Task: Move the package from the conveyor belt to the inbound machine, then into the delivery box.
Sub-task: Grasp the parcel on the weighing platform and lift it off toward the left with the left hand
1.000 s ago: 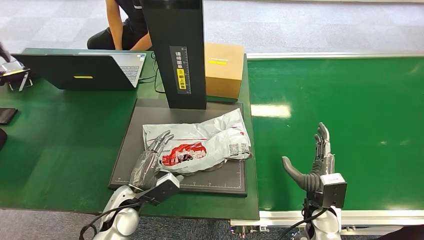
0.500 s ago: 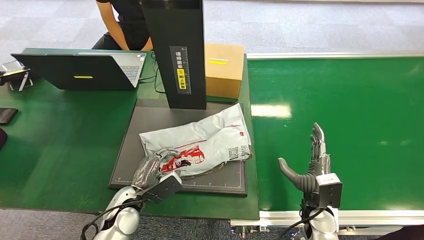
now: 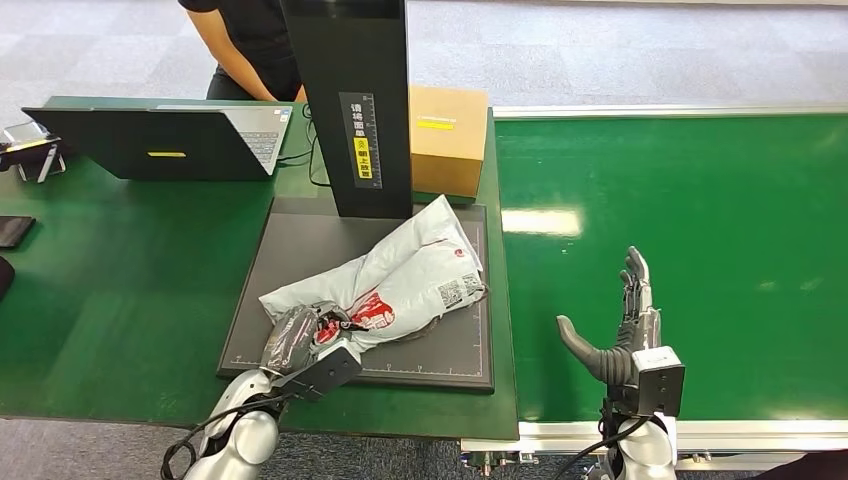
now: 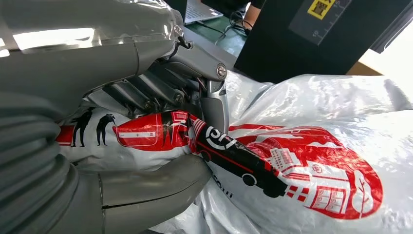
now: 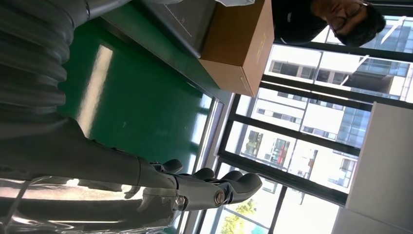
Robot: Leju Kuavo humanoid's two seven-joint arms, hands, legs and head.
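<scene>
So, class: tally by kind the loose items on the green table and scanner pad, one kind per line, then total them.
Plastic mail package, gripped by the left robot hand: 1
Cardboard box: 1
Laptop: 1
Small device on a stand: 1
Dark objects at the table's left edge: 2
Total: 6

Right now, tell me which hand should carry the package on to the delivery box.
Left. The left hand already grips the package on the scanner platform; the right hand hovers open over the conveyor belt.
</scene>
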